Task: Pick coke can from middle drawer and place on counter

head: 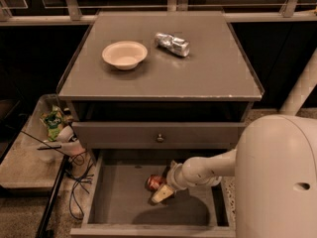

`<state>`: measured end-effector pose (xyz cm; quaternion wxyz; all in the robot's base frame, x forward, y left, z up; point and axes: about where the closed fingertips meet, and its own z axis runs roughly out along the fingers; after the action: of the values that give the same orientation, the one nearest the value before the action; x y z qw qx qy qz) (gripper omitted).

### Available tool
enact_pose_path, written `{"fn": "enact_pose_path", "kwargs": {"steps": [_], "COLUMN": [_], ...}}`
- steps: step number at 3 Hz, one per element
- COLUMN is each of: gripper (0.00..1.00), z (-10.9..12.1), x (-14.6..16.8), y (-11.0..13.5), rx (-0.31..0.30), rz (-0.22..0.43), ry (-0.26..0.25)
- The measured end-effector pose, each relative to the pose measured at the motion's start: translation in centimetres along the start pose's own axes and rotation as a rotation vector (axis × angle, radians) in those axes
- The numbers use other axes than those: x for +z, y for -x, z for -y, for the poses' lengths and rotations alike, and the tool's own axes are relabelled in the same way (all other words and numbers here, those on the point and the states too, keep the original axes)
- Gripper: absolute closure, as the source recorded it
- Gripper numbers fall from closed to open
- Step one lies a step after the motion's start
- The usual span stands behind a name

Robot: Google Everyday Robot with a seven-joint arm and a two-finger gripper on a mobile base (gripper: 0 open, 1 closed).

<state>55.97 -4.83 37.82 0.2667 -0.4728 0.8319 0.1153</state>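
Looking down over the cabinet, I am seeing the arm [208,168] stretching out from the pale rounded body [277,177] at the right edge of the view. It is running leftwards and slightly downwards, low over the open drawer [119,205], with its thick wrist joint sitting roughly over the middle of the tray.

The gripper [163,192] is pointing down and to the left at the end of that wrist, its pale tip resting close to the drawer floor. The can [155,182] is lying on its side in the drawer, right against the upper left of the gripper, with its red side facing the camera. The gripper is open and is not clamping the can; the two are overlapping from this angle.

Above the drawer, a closed front [114,133] with a small knob [160,138] is sitting under the bench [208,73]. On the bench a bowl [125,54] is standing upright at the back left, and a silver can [172,44] is lying on its side just to its right, apart from it.

Left of the cabinet, a low shelf [20,170] is holding some clutter, and cables [79,182] are trailing on the floor beside the drawer.
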Motion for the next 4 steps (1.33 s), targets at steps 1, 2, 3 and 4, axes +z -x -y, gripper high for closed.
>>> {"fn": "enact_pose_path", "kwargs": {"steps": [1,2,3,4], "gripper": [0.18,0.41,0.65,0.88], "z": [0.04,0.04,0.04,-0.05], "x": [0.00,0.00,0.00,0.00], "y": [0.02,0.02,0.03,0.15], "rx": [0.000,0.000,0.000,-0.004], "rz": [0.000,0.000,0.000,0.001], "ry": [-0.001,-0.001,-0.001,0.001]}}
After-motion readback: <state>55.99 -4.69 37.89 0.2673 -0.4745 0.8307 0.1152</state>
